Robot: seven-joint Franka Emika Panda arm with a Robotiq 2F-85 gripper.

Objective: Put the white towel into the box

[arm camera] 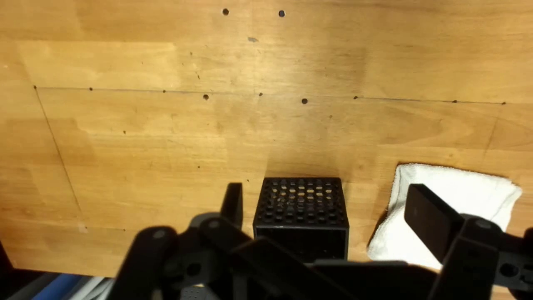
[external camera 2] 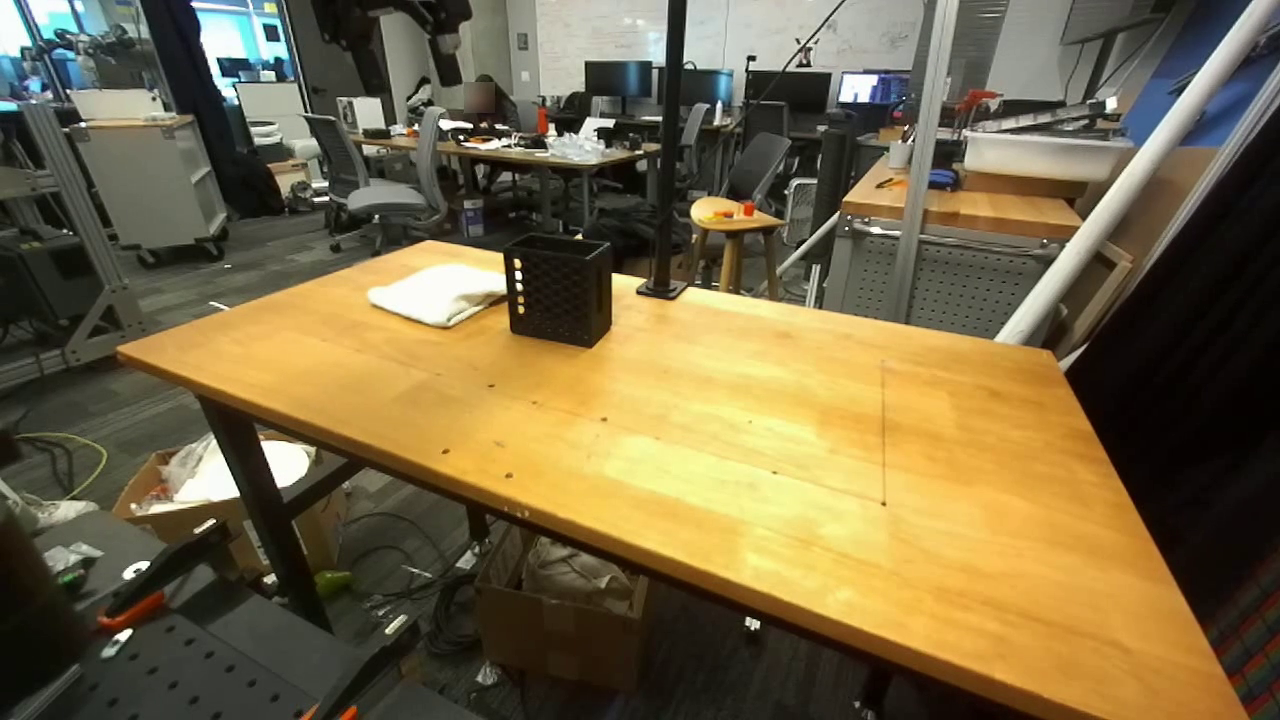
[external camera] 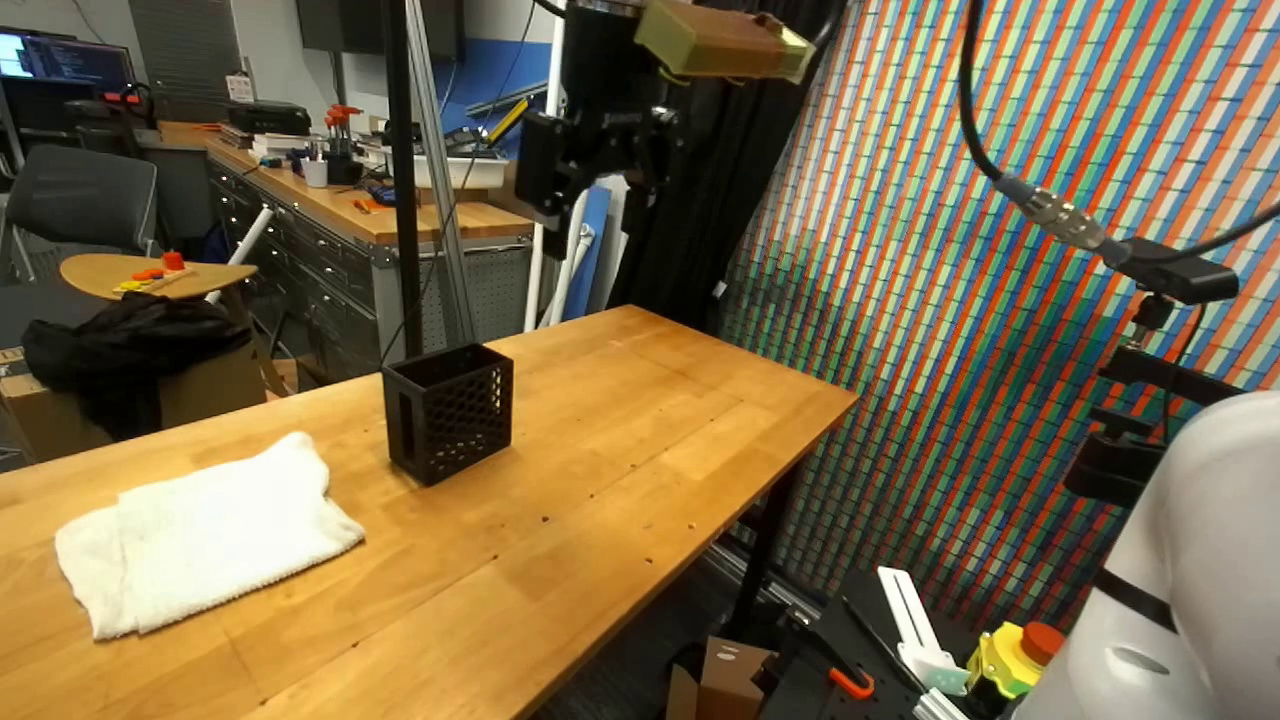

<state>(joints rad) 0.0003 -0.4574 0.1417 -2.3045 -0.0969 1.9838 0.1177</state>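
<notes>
The white towel (external camera: 225,530) lies folded flat on the wooden table; it also shows in an exterior view (external camera 2: 437,294) and at the right of the wrist view (arm camera: 466,196). The black box (external camera: 450,415), with perforated sides and an open top, stands upright beside it; it also shows in an exterior view (external camera 2: 558,290) and in the wrist view (arm camera: 302,204). My gripper (external camera: 598,215) is open and empty, high above the table; its fingers spread wide in the wrist view (arm camera: 325,200), one overlapping the towel. The box's lower part is hidden by the gripper there.
The wooden table (external camera: 640,440) carries the towel and box. A black upright post (external camera 2: 668,150) stands at the table's edge behind the box. A dark curtain (external camera 2: 1190,350) hangs beyond one end. A cardboard box (external camera 2: 560,620) sits under the table.
</notes>
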